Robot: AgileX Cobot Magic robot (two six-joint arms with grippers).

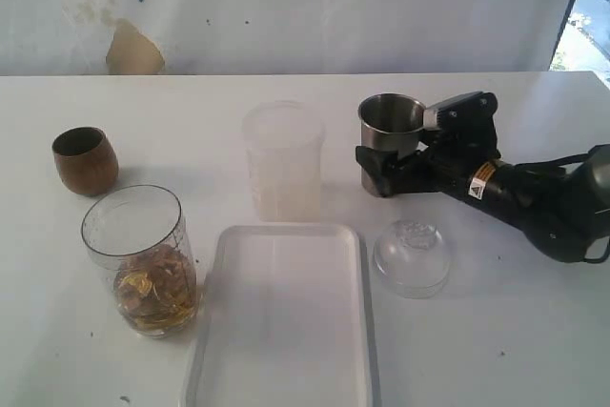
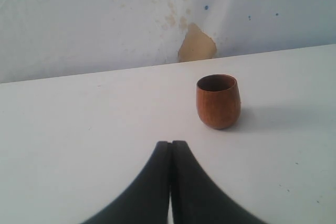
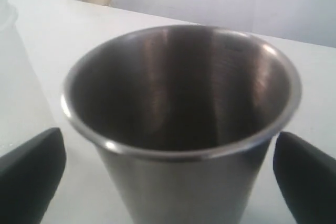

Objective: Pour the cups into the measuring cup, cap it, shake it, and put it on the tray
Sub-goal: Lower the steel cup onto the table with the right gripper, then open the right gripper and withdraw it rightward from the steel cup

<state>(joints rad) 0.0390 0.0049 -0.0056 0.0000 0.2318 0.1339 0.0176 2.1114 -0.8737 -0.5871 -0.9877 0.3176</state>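
The white table (image 1: 496, 350) carries everything. The biggest item is the tray (image 1: 286, 331), flat, white and round-cornered with a low rim, lying at the front middle. On the right, the black right arm (image 1: 534, 197) lies low across the table. Its right gripper (image 3: 168, 182) is spread wide, one finger on each side of the steel tumbler (image 1: 391, 131). A gap shows at both sides, though contact lower down may be cut off from view. The measuring cup (image 1: 141, 259) stands upright just left of the tray. It is a clear cylinder with faint markings on its wall and golden-brown pieces filling its lower part. The frosted beaker (image 1: 283, 164) stands behind the tray, between the wooden cup and the tumbler. The tumbler is upright, brushed and tapered, with a rolled lip and a dark inside. A clear domed lid (image 1: 412, 254) sits just right of the tray's far corner. The small rounded wooden cup (image 1: 86, 159) stands at the far left, behind the measuring cup. The left gripper (image 2: 171, 150) is pressed fully together, grasping nothing, well short of that cup.
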